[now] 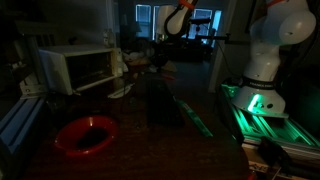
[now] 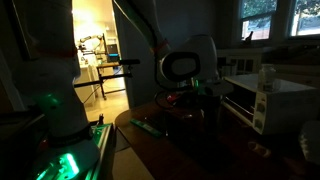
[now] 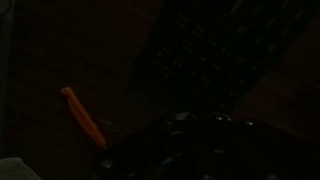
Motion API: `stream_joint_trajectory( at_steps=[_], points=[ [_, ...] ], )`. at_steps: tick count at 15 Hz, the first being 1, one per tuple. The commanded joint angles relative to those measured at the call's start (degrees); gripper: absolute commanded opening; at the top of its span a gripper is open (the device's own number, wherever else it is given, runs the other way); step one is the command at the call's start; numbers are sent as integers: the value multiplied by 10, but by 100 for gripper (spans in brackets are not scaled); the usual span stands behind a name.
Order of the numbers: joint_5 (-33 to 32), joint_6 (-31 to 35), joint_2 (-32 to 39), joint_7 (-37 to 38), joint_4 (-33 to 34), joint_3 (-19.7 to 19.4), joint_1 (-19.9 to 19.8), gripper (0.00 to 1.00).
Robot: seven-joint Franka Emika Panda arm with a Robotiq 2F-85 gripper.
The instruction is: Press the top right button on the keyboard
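Note:
The room is very dark. The keyboard (image 1: 160,102) is a long black slab lying on the table between the red bowl and the green-lit strip. In the wrist view it fills the upper right (image 3: 222,48), with its keys faintly visible. My gripper (image 1: 160,64) hangs above the keyboard's far end, apart from it. In an exterior view it shows below the round wrist, over the dark table (image 2: 193,100). In the wrist view the jaws (image 3: 200,140) are a black mass at the bottom. I cannot tell whether they are open or shut.
A red bowl (image 1: 85,135) sits near the front. A white toaster oven (image 1: 75,68) stands at the back, also in the other exterior view (image 2: 265,100). A thin green-lit strip (image 1: 195,115) lies beside the keyboard. An orange object (image 3: 85,118) lies near the keyboard.

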Motion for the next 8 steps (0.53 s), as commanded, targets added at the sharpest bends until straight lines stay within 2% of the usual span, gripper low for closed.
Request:
stream_joint_trajectory(
  at_steps=[1, 3, 8],
  points=[
    [-82, -82, -98, 36, -44, 15, -12, 37],
    [-108, -130, -137, 43, -54, 43, -31, 53],
    [-81, -230, -232, -14, -82, 114, -67, 91]
  ],
)
